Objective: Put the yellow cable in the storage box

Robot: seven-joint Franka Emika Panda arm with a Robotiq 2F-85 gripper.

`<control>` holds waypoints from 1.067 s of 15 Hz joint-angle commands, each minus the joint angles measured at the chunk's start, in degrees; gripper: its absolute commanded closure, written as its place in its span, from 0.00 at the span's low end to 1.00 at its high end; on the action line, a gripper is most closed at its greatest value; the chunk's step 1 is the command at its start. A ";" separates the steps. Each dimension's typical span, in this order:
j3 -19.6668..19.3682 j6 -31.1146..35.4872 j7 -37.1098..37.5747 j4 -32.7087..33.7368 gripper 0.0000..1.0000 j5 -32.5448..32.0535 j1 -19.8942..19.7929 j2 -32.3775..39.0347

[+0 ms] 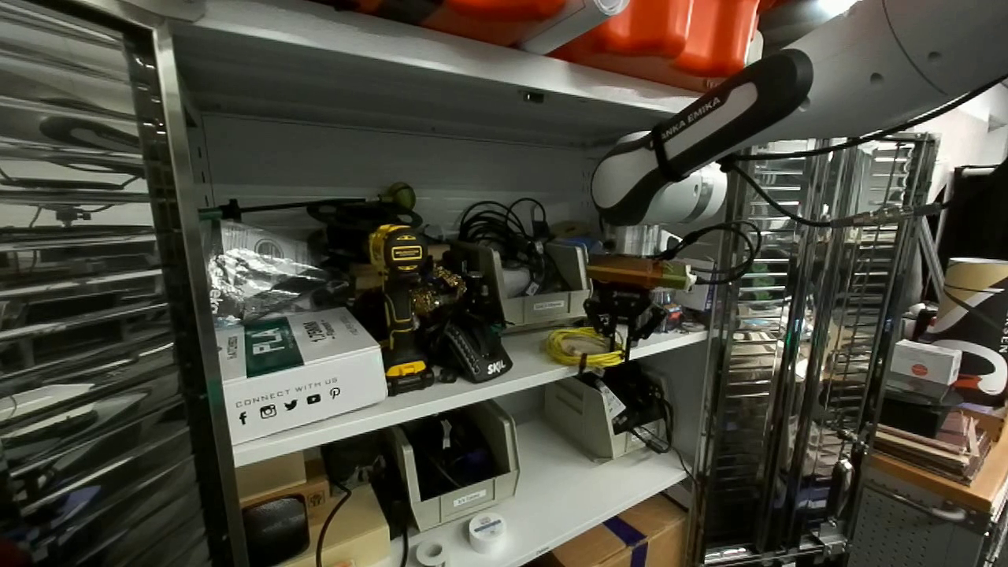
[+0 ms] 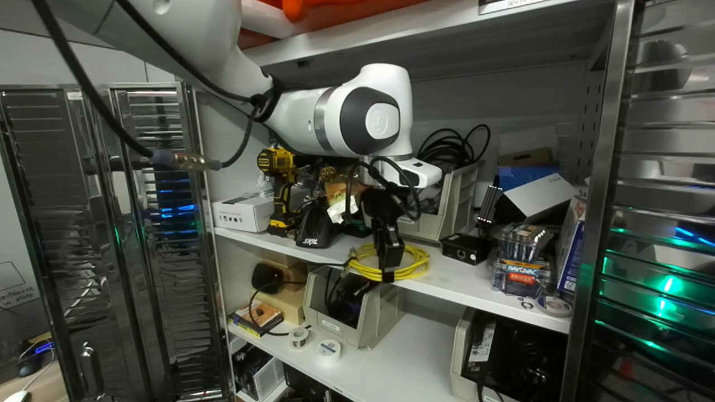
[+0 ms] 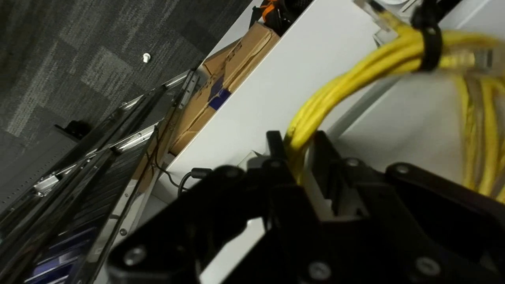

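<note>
The yellow cable (image 1: pixel 557 343) is a coil bound with a black tie. It is at the front edge of the middle shelf in both exterior views (image 2: pixel 414 270). My gripper (image 1: pixel 620 346) points down at the coil; it also shows in an exterior view (image 2: pixel 386 272). In the wrist view the fingers (image 3: pixel 298 138) are close together around one side of the yellow bundle (image 3: pixel 347 85). Grey open bins are the storage boxes: one on the middle shelf (image 1: pixel 524 313), two on the lower shelf (image 1: pixel 442 513) (image 1: pixel 571 411). Which one is meant cannot be told.
A yellow drill (image 1: pixel 402 303), SKIL charger (image 1: pixel 472 354) and white PLA box (image 1: pixel 311 386) stand left on the shelf. A small black box (image 2: pixel 463 248) and batteries (image 2: pixel 519 273) are at the right. Tape rolls (image 2: pixel 328 350) lie below. Cabinet doors (image 1: pixel 787 354) flank the shelves.
</note>
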 commanded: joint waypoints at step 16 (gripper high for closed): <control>2.34 37.41 9.42 -29.45 0.95 0.29 -2.85 -24.00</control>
